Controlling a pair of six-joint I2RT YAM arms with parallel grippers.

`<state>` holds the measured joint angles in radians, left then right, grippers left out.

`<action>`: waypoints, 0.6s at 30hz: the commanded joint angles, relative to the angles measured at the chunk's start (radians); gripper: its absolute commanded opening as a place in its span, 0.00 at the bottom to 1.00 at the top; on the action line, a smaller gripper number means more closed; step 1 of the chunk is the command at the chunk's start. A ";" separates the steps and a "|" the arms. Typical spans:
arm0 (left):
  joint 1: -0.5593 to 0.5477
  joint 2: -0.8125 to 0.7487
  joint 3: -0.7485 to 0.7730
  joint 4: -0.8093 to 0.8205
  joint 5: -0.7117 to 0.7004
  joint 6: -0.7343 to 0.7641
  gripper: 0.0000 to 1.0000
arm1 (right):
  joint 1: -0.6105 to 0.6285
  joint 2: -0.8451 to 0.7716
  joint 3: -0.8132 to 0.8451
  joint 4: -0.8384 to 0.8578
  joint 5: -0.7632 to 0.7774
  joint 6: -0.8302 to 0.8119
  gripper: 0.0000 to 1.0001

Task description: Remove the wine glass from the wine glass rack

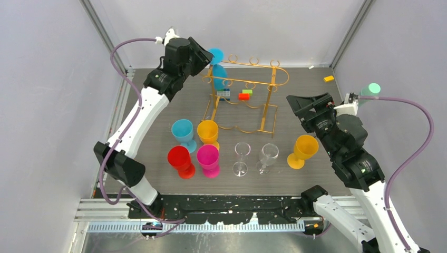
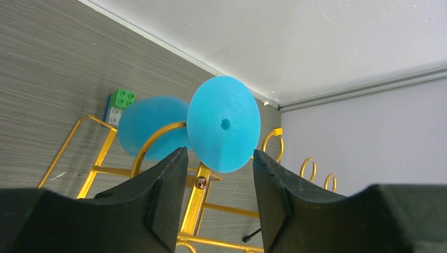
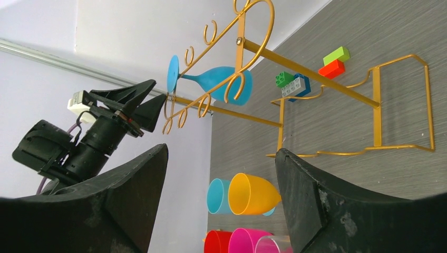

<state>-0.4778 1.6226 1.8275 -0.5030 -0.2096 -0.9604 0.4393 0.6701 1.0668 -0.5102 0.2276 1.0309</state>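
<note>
The gold wire wine glass rack (image 1: pixel 262 65) stands at the back middle of the table. A blue wine glass (image 1: pixel 217 63) hangs upside down at its left end, foot up and bowl down. In the left wrist view its round foot (image 2: pixel 224 124) faces me, with the bowl (image 2: pixel 150 126) behind the rack's wire (image 2: pixel 196 195). My left gripper (image 2: pixel 220 158) is open. Its fingers stand to either side of the foot's lower edge and hold nothing. My right gripper (image 1: pixel 301 105) hovers open and empty to the right of the rack, facing the rack (image 3: pixel 311 66) and the hanging glass (image 3: pixel 213 80).
In front of the rack stand blue (image 1: pixel 183 132), orange (image 1: pixel 207 132), red (image 1: pixel 180 159), pink (image 1: pixel 209 159) and two clear glasses (image 1: pixel 241 155), plus an orange one (image 1: pixel 304 149) near the right arm. Toy bricks (image 1: pixel 244 95) lie under the rack. A yellow brick (image 1: pixel 329 78) lies at back right.
</note>
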 commanded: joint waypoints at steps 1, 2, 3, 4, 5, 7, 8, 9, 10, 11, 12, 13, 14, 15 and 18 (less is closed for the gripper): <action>0.001 0.028 0.058 0.003 -0.010 0.014 0.50 | 0.004 -0.023 0.018 0.020 0.027 0.004 0.80; 0.001 0.032 0.061 0.002 -0.010 0.013 0.50 | 0.004 -0.025 0.020 0.021 0.027 0.004 0.79; 0.001 0.037 0.064 0.001 -0.011 0.012 0.50 | 0.004 -0.029 0.021 0.020 0.029 0.004 0.79; 0.001 0.040 0.065 0.002 -0.011 0.010 0.50 | 0.004 -0.031 0.021 0.019 0.029 0.002 0.79; 0.001 0.045 0.067 0.005 -0.011 0.009 0.50 | 0.004 -0.035 0.021 0.019 0.031 0.002 0.79; 0.002 0.054 0.073 0.004 -0.010 0.009 0.50 | 0.004 -0.037 0.021 0.020 0.033 0.003 0.79; 0.002 0.059 0.075 0.008 -0.008 0.011 0.50 | 0.004 -0.038 0.020 0.019 0.033 0.001 0.79; 0.002 0.063 0.076 0.017 -0.005 0.016 0.50 | 0.004 -0.038 0.019 0.019 0.033 0.001 0.79; 0.002 0.067 0.076 0.023 -0.004 0.018 0.50 | 0.004 -0.038 0.019 0.019 0.033 0.002 0.79; 0.003 0.073 0.079 0.027 -0.003 0.018 0.50 | 0.004 -0.038 0.019 0.020 0.032 0.003 0.79; 0.004 0.077 0.078 0.034 0.001 0.017 0.51 | 0.004 -0.040 0.018 0.021 0.032 0.002 0.79; 0.006 0.081 0.077 0.043 0.006 0.016 0.50 | 0.004 -0.041 0.017 0.020 0.032 0.003 0.79; 0.007 0.085 0.074 0.054 0.008 0.013 0.50 | 0.004 -0.043 0.016 0.020 0.033 0.002 0.79; 0.007 0.086 0.071 0.062 0.010 0.011 0.49 | 0.004 -0.044 0.015 0.019 0.034 0.002 0.79; 0.010 0.086 0.049 0.090 0.016 0.002 0.43 | 0.004 -0.047 0.017 0.013 0.041 -0.001 0.79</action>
<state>-0.4755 1.7027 1.8660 -0.4881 -0.2031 -0.9607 0.4393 0.6388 1.0668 -0.5098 0.2317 1.0309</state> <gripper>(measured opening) 0.468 0.794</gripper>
